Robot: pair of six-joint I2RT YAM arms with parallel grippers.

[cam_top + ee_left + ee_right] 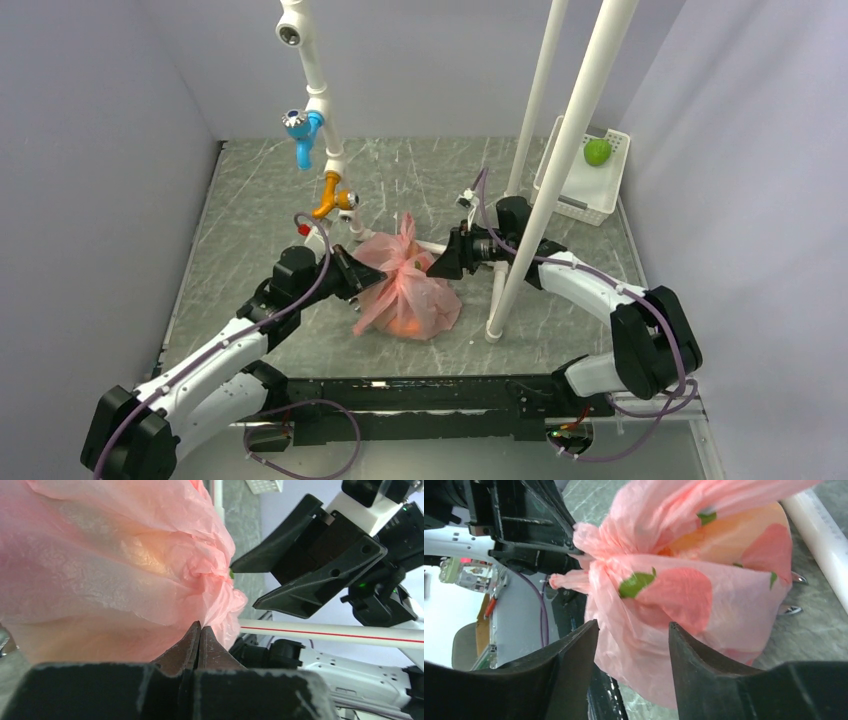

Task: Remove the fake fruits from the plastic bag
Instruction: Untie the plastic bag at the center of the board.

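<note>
The pink plastic bag (410,290) lies knotted on the table between my two grippers. An orange glow of fake fruits (405,325) shows through its lower film, and a yellow-orange shape (724,535) shows through it in the right wrist view. No fruit lies loose on the table. My left gripper (357,280) is at the bag's left side, and its fingers (200,625) are closed together on a fold of the bag (125,565). My right gripper (436,265) is open at the bag's right side near the knot. Its jaws (633,625) stand apart just short of the bag's film (704,595).
A white slotted basket (590,195) with a lime-green fruit (597,152) stands at the back right. Two white poles (540,190) rise just right of the bag. A white pipe with blue and orange fittings (318,130) hangs behind it. Grey walls enclose the table.
</note>
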